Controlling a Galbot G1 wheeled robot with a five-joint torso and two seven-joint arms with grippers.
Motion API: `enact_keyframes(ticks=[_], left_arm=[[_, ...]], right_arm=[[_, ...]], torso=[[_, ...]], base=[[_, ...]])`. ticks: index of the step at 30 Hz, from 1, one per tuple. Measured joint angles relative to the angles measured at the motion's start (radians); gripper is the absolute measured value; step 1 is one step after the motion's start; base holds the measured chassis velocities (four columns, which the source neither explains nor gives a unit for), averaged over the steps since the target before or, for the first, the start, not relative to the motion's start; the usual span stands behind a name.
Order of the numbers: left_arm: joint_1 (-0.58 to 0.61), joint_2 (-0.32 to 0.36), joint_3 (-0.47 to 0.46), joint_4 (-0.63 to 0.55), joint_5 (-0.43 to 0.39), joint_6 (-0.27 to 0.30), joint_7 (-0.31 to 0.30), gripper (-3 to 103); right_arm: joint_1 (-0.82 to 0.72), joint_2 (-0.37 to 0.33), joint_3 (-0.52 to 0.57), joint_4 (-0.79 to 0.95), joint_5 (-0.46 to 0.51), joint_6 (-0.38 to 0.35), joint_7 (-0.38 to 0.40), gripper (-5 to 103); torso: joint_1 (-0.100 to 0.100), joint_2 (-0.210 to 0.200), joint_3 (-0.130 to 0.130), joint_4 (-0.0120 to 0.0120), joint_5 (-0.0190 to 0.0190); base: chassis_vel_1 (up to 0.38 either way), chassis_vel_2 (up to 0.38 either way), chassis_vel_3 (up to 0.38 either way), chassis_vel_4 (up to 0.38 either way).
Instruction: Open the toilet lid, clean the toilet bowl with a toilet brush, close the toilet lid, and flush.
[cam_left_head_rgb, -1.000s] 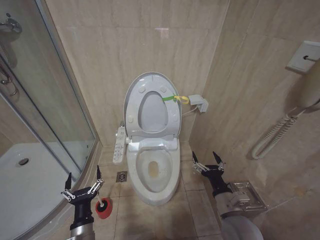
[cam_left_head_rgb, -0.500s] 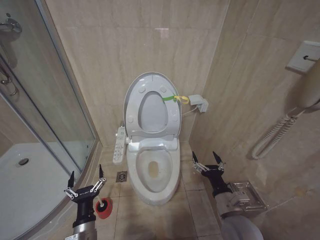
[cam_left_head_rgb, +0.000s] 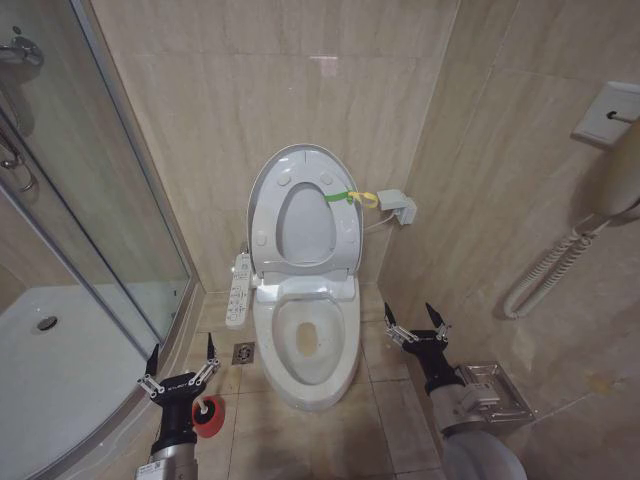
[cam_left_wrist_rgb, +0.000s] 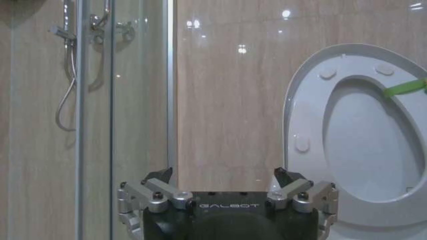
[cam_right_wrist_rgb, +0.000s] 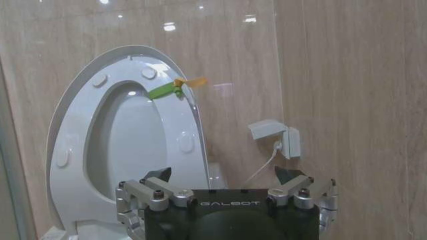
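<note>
Against the back wall, the toilet lid (cam_left_head_rgb: 303, 213) stands raised above the open toilet bowl (cam_left_head_rgb: 305, 345). Left end effector (cam_left_head_rgb: 181, 371) hangs spread wide and empty just above the toilet brush (cam_left_head_rgb: 207, 414) on the floor. Right end effector (cam_left_head_rgb: 416, 325) waits open beside the bowl.

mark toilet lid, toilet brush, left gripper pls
toilet lid (cam_left_head_rgb: 262, 200): head view, raised lid's left rim.
toilet brush (cam_left_head_rgb: 210, 417): head view, red holder cup on the floor.
left gripper (cam_left_head_rgb: 181, 364): head view, midway between open fingertips.
</note>
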Motion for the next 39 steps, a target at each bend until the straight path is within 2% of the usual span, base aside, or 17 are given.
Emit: enact_keyframes(ticks=[14, 21, 39], left_arm=[[0.004, 0.004, -0.02, -0.007, 0.022, 0.009, 0.033, 98], [0.009, 0.002, -0.029, -0.01, 0.026, 0.009, 0.031, 100], [0.012, -0.001, -0.03, -0.01, 0.026, 0.006, 0.03, 97]], right_arm=[[0.0, 0.0, 0.0, 0.0, 0.0, 0.0, 0.0, 100], [0.0, 0.0, 0.0, 0.0, 0.0, 0.0, 0.0, 100], [0.0, 0.0, 0.0, 0.0, 0.0, 0.0, 0.0, 100]], torso=[[0.0, 0.0, 0.0, 0.0, 0.0], [0.0, 0.0, 0.0, 0.0, 0.0], [0.0, 0.0, 0.0, 0.0, 0.0]], base=[[0.0, 0.0, 0.0, 0.0], [0.0, 0.0, 0.0, 0.0], [0.0, 0.0, 0.0, 0.0]])
